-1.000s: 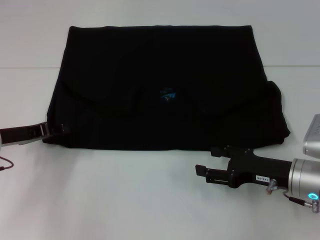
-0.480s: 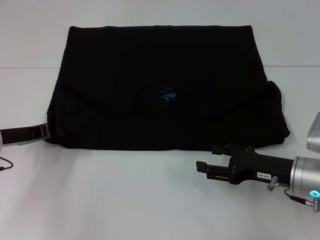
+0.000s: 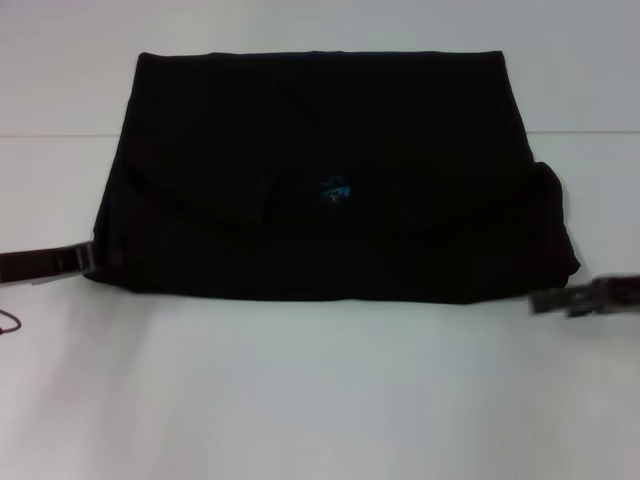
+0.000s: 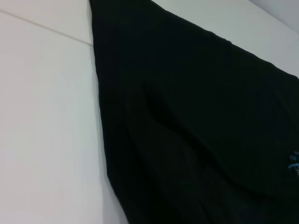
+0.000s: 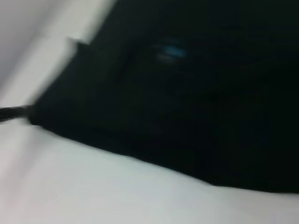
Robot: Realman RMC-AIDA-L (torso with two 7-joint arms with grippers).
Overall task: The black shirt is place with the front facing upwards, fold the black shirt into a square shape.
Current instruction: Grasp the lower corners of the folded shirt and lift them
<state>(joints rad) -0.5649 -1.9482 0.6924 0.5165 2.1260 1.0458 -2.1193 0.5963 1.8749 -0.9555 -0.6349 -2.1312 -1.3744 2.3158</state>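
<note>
Head view shows the black shirt (image 3: 330, 175) folded on the white table (image 3: 300, 400) (blue label up). Left gripper (image 3: 85, 258) touches its near-left corner, right gripper (image 3: 575, 298) sits beside the near-right one; I cannot tell either's jaw state.

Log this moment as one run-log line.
black shirt: partly folded, flat on table, blue label up | left gripper: at shirt's near-left corner | right gripper: beside near-right corner

A plain white worktop (image 3: 320, 400) carries the black shirt (image 3: 330, 180), which lies flat and folded on it, a small blue label (image 3: 336, 189) showing near its middle.
</note>
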